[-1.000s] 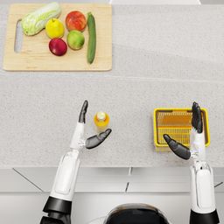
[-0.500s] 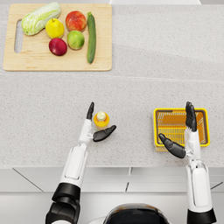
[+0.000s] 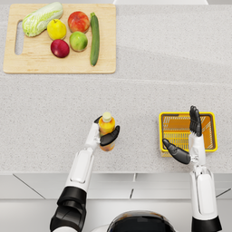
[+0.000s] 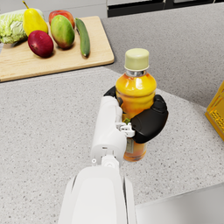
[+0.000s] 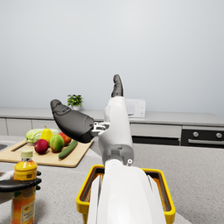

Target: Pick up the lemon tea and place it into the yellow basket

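Closed since half a second before: left hand [image 3: 105, 136] wrapped around lemon tea [image 3: 107, 129], bottle tilted in the hand, grasp apparently made, lift and carry next. Right hand [image 3: 190, 142] spread, holding nothing, above yellow basket [image 3: 165, 117], well apart. Further back, cutting board [image 3: 59, 68], untouched.

I see two smooth white arms w/ black elbow sections, a dark left hand [image 3: 105, 134] and dark right hand [image 3: 188, 140], small silver wrist fittings.
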### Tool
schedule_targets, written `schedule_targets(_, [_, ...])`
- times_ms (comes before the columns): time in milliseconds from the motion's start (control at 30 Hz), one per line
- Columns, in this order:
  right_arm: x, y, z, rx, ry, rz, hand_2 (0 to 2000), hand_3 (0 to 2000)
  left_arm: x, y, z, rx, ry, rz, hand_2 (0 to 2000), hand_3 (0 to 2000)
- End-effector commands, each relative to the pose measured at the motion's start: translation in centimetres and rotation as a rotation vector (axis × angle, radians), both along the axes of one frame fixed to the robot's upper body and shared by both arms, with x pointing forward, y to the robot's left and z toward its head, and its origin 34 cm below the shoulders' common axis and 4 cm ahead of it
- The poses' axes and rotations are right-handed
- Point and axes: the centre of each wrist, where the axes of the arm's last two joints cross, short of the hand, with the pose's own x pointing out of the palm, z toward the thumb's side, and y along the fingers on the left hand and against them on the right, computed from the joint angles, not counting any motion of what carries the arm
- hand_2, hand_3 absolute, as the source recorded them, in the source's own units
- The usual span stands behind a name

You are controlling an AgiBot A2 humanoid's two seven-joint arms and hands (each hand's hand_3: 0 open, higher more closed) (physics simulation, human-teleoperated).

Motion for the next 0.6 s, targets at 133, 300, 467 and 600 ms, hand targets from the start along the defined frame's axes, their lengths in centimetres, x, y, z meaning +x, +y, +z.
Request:
schedule_targets(133, [0.4,3.3,-0.5,-0.015,0.022,0.117,0,0,-1.1,-3.1,14.1,-0.174,-0.507,-0.150,2000,2000])
schedule_targets(300, [1.2,6.3,-1.9,-0.063,0.074,0.189,0,0,-2.2,-4.4,18.3,-0.234,-0.655,-0.209,2000,2000])
schedule_targets(467, [3.1,9.4,-2.2,-0.133,0.085,0.215,0,0,-4.3,-6.9,19.5,-0.251,-0.713,-0.323,2000,2000])
schedule_targets(600, [4.0,10.7,-1.7,-0.136,0.079,0.230,0,0,-6.7,-9.0,19.0,-0.245,-0.721,-0.445,2000,2000])
